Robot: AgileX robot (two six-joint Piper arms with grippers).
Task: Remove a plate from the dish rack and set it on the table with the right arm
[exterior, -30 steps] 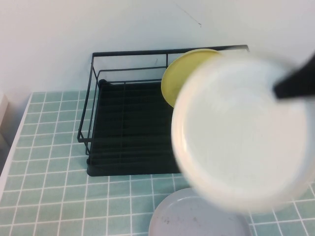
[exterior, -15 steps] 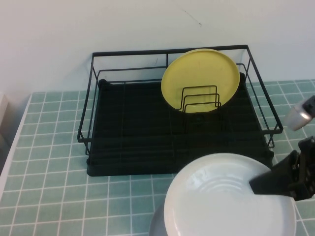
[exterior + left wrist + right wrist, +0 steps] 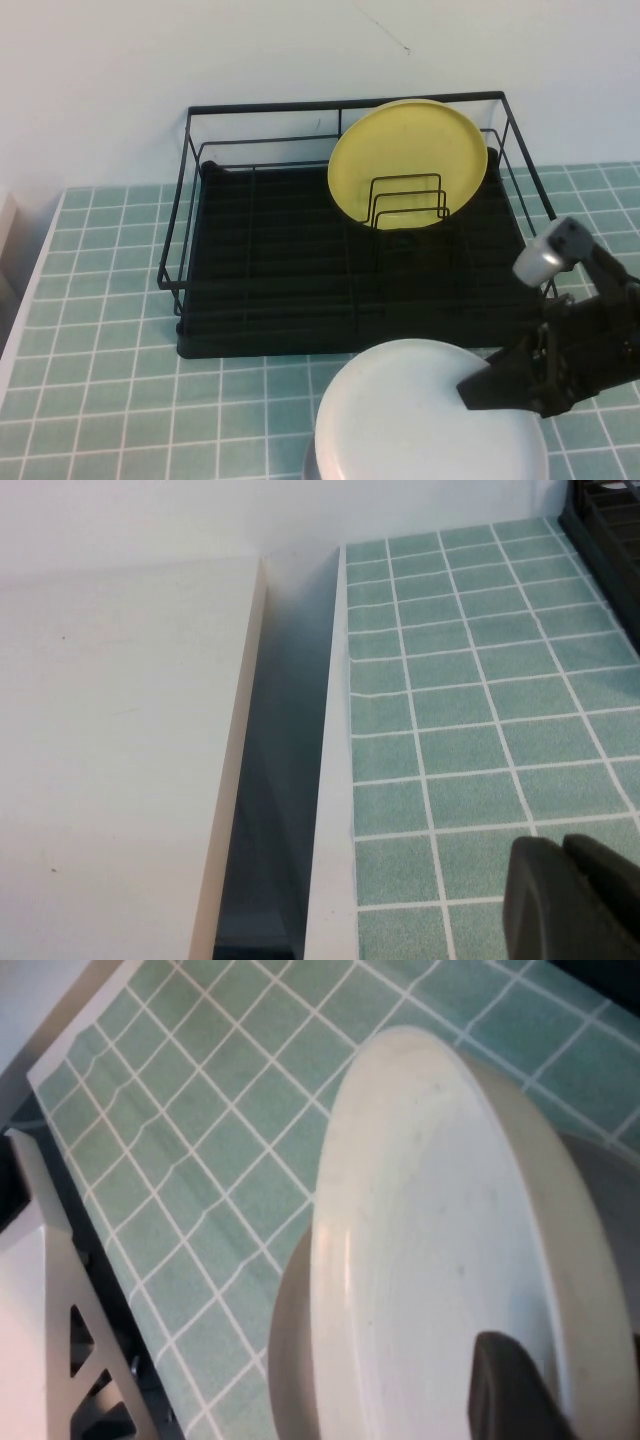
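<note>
Your right gripper [image 3: 478,385] is clamped on the white plate [image 3: 425,420] at its 3 o'clock rim, holding it over the tiled table [image 3: 100,400] in front of the dish rack [image 3: 260,270], above a grey plate [image 3: 290,1360]. A yellow plate [image 3: 408,160] stands in the rack at 12 o'clock. Your left gripper [image 3: 575,900] sits near the table's left edge; its fingers are closed.

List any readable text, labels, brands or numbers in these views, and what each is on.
None readable in any view.
White plate, held by the right gripper over the grey plate: plain, no marks.
Yellow plate in the dish rack: no print.
Green tiled table: grout lines only.
Left gripper, low over the table's left edge: no label shows.
</note>
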